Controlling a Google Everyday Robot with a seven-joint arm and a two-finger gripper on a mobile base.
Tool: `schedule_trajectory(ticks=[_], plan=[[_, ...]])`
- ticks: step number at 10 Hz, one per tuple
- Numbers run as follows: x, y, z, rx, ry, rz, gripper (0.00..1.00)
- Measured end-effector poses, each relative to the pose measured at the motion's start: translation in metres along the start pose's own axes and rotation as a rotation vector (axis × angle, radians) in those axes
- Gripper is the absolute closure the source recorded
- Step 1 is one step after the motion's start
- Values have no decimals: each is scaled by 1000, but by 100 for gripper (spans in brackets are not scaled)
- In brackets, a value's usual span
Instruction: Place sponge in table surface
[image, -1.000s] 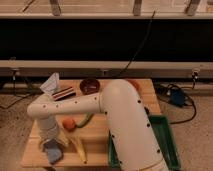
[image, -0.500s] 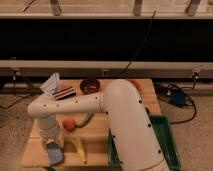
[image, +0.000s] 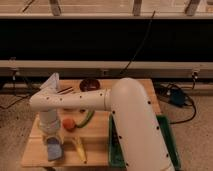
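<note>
Camera view shows the gripper (image: 52, 136) low over the table surface (image: 97, 150) at its near-left corner, grip state impossible to tell; released near that edge, the sponge might tumble off.

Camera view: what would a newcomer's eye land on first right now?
The bulky white arm fills the middle, sweeping from the lower right to the left over the table surface. At its end the gripper points down at the table's near left corner. A yellow banana lies just right of the gripper, and a dark green tray sits at the table's right side.
</note>
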Motion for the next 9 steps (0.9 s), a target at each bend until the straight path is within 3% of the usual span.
schedule_trajectory(ticks=[5,7,9], plan=[[-7,26,-86,68,69,11,100],[-12,31,-105,88,87,3,100],[-16,29,-110,97,95,-12,100]])
